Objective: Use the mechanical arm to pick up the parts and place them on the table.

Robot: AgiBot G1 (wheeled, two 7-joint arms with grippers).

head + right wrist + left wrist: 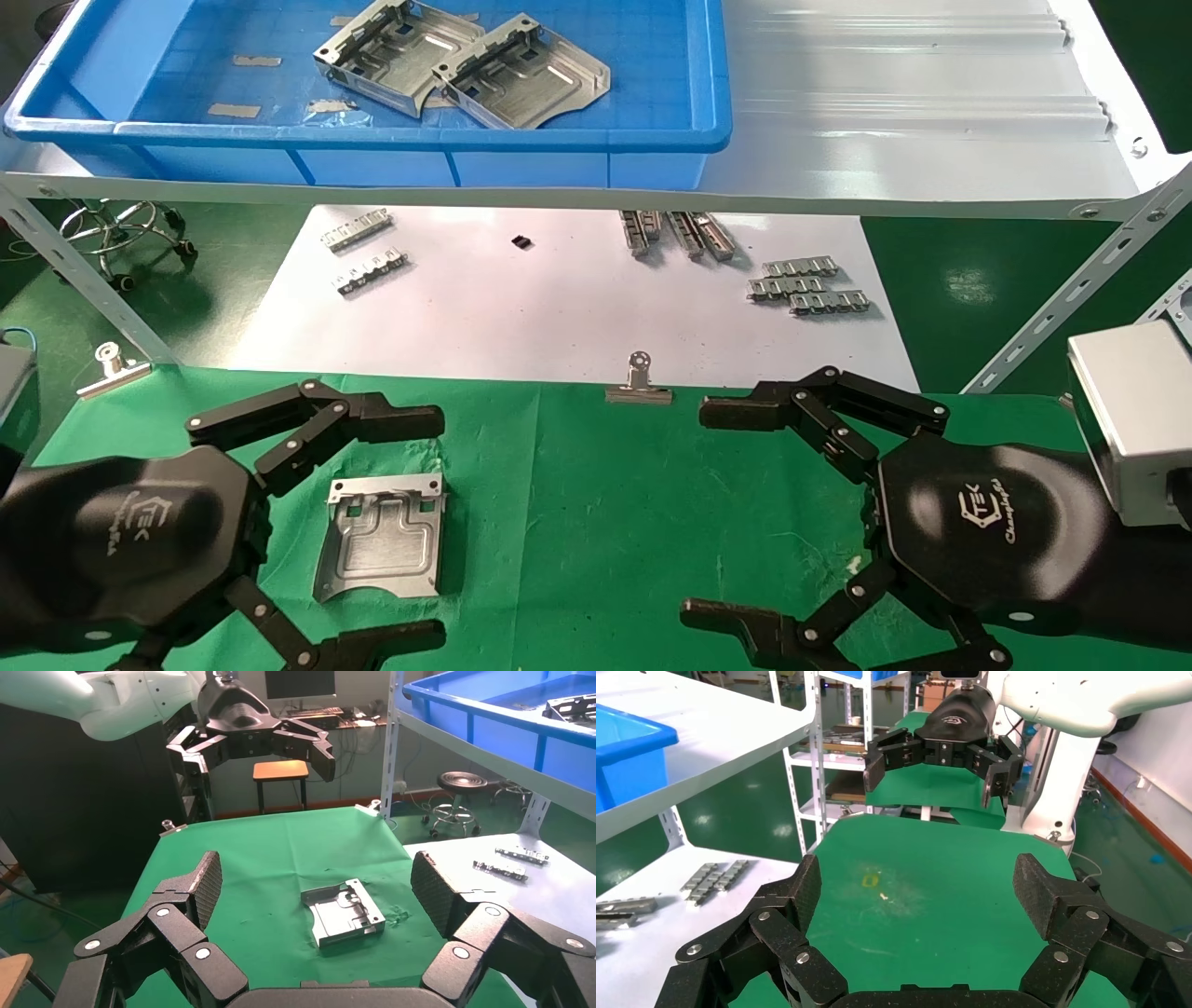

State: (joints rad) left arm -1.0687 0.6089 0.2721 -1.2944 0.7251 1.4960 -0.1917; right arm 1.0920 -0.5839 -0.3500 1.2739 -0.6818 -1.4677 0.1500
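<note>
Your head view alone shows two parts [466, 67] in the far blue bin [391, 140], one part [382, 536] on the green table [596, 522], left gripper [410, 531] wide, empty, high above the table, right gripper [712, 513] wide, empty.

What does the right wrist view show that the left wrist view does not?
Only the right wrist view shows a part lying flat on the table, free of either gripper, with the open left gripper hovering beyond it. Only the left wrist view shows the small yellow mark on the cloth and the open right gripper across it. Both show the green table, the white sheet with narrow metal strips, and the blue bin.
</note>
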